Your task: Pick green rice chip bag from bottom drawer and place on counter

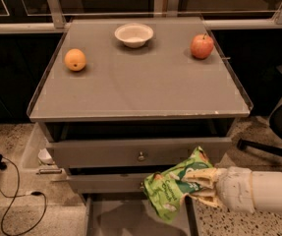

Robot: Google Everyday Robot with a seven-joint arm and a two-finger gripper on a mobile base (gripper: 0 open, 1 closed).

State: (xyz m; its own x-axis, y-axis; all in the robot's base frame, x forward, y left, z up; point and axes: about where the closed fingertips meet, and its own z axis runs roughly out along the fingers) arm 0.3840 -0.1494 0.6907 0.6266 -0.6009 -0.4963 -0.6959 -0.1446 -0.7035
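The green rice chip bag (172, 186) hangs crumpled in front of the drawer fronts, above the open bottom drawer (126, 219). My gripper (200, 185) comes in from the right on a white arm and is shut on the bag's right edge, holding it off the drawer floor. The counter (140, 82) lies above and behind, a flat grey top with a thin raised rim.
On the counter stand an orange (75, 60) at the left, a white bowl (134, 34) at the back middle and a red apple (202, 46) at the back right. Two upper drawers with round knobs (141, 156) sit slightly open. A black cable (17, 200) lies on the floor at left; a chair base (273, 141) stands at right.
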